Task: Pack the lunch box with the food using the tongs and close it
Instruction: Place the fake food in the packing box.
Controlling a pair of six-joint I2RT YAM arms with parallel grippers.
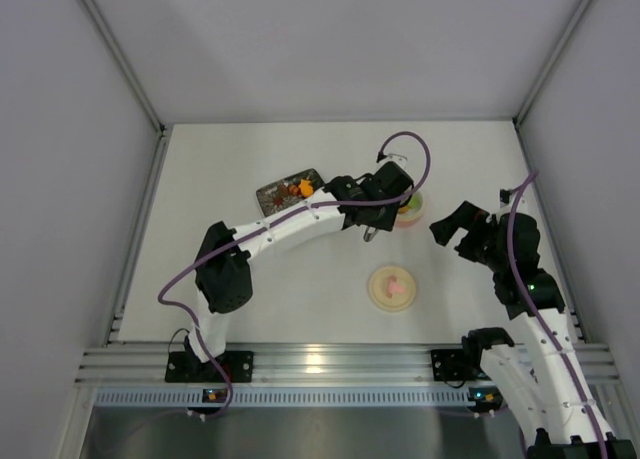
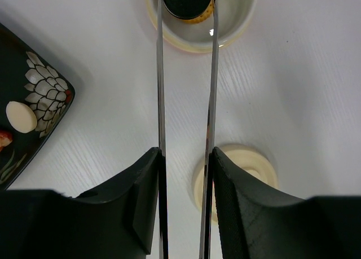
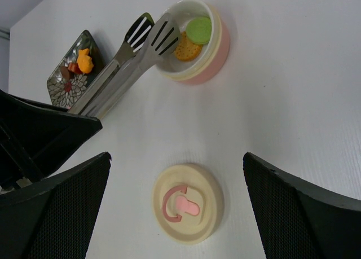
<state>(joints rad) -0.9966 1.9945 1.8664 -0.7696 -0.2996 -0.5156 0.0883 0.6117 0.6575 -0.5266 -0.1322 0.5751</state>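
Left fingers are clamped on the tongs, one pad on each arm, so both arms run out straight between them. Slotted heads sit slightly apart, over the plate-side rim of the lunch box. From the left wrist view a dark shape sits between the heads; can't tell what it is.

Right fingers are spread wide, gripping nothing, hanging above the tabletop with the lid framed between them.

Lunch box: upright, open, right of the plate and apart from it. Inside it are a green piece and an orange cracker, the green piece against the wall away from the tongs, the cracker nearer them.

Lid: flat, pink knob up, nearer the arm bases, well apart from the lunch box, with a bare strip of tabletop between them.

Plate still carries food: an orange piece, a cream disc, and some red and brown bits. Its near corner is clear of the tong arms.

Open room: bare tabletop right of the lunch box and around the lid. Walls close off the left, right and far edges.
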